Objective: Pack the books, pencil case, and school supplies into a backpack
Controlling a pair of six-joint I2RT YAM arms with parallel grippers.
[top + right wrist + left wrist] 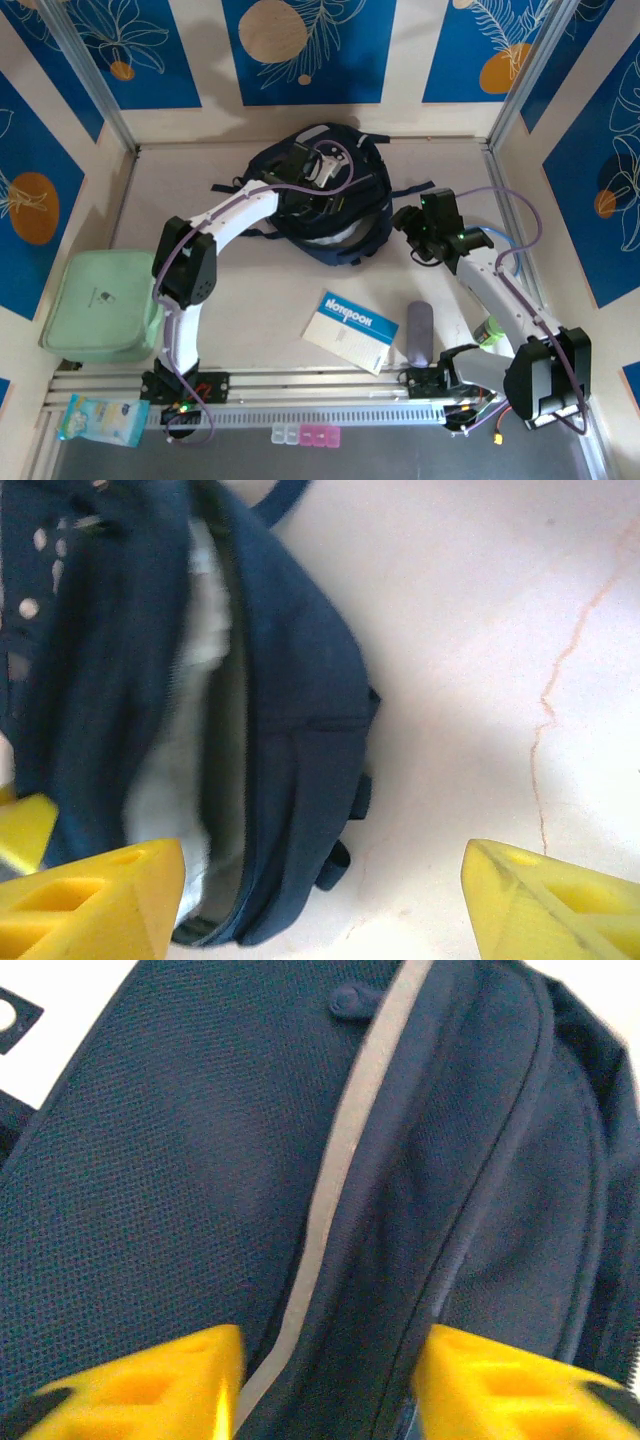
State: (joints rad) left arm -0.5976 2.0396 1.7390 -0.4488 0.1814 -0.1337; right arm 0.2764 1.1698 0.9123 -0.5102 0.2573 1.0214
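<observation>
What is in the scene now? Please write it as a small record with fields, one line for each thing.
backpack: lies at the far middle of the table, open at its near side, something white inside
notebook: flat on the table near the arms, outside the backpack
pencil case: on the table, beside the notebook on its right
left gripper: closed on a fold of the backpack's flap
right gripper: open, at the right edge of the backpack's opening, holding nothing
green box: at the table's left edge
</observation>
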